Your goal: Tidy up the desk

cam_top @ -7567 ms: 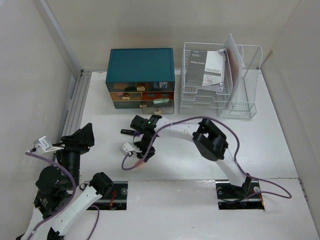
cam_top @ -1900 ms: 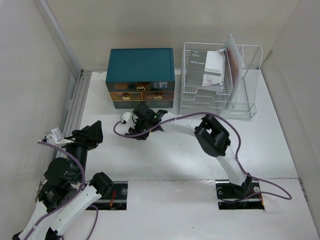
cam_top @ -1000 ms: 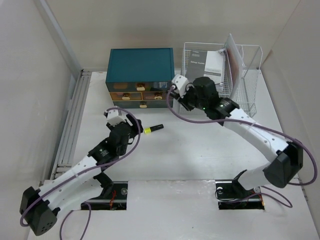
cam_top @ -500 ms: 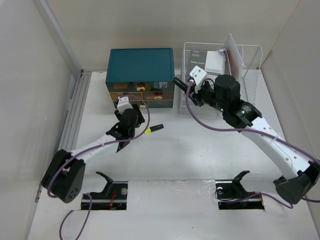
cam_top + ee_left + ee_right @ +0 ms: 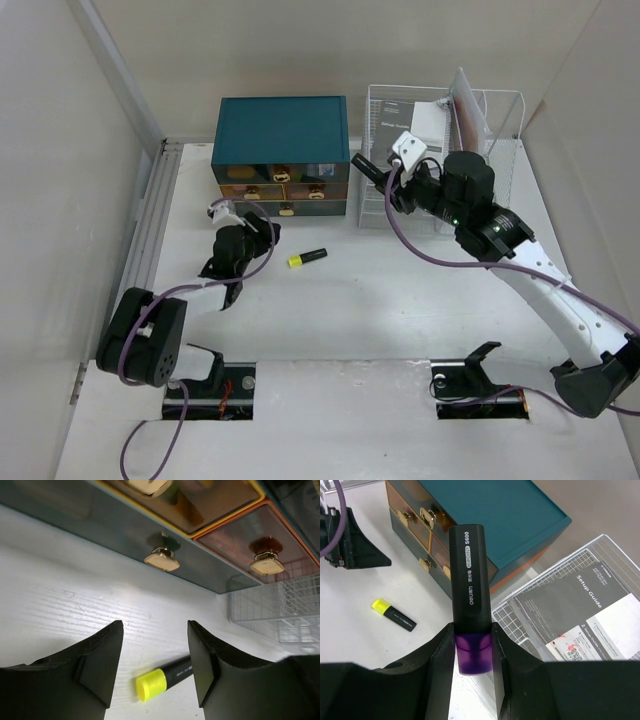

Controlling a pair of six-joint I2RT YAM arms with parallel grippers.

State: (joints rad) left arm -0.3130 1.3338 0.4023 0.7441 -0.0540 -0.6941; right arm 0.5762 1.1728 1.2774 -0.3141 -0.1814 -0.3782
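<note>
The white desk [image 5: 400, 300] holds a black highlighter with a yellow cap [image 5: 307, 258], lying flat in front of the teal drawer box [image 5: 283, 125]. My left gripper [image 5: 258, 243] sits low just left of it and is open. In the left wrist view the highlighter [image 5: 162, 679] shows between the fingers [image 5: 100, 665], untouched, and the gripper [image 5: 155, 630] points at the bottom drawer. My right gripper [image 5: 388, 183] hangs in the air near the rack's left edge, shut on a black highlighter with a purple cap [image 5: 467, 580]. The right gripper [image 5: 472, 650] pinches it at the cap.
A white wire rack [image 5: 478, 215] with a Setup Guide booklet [image 5: 580, 600] stands at the back right, next to the drawer box [image 5: 510, 520]. Small brass knobs [image 5: 161, 561] stick out of the drawer fronts. A metal rail [image 5: 150, 220] runs along the desk's left edge.
The left arm has moved down and right, so its gripper now lies beside the yellow-capped highlighter with narrower jaws. The right gripper has moved far up and right with the purple-capped highlighter.
</note>
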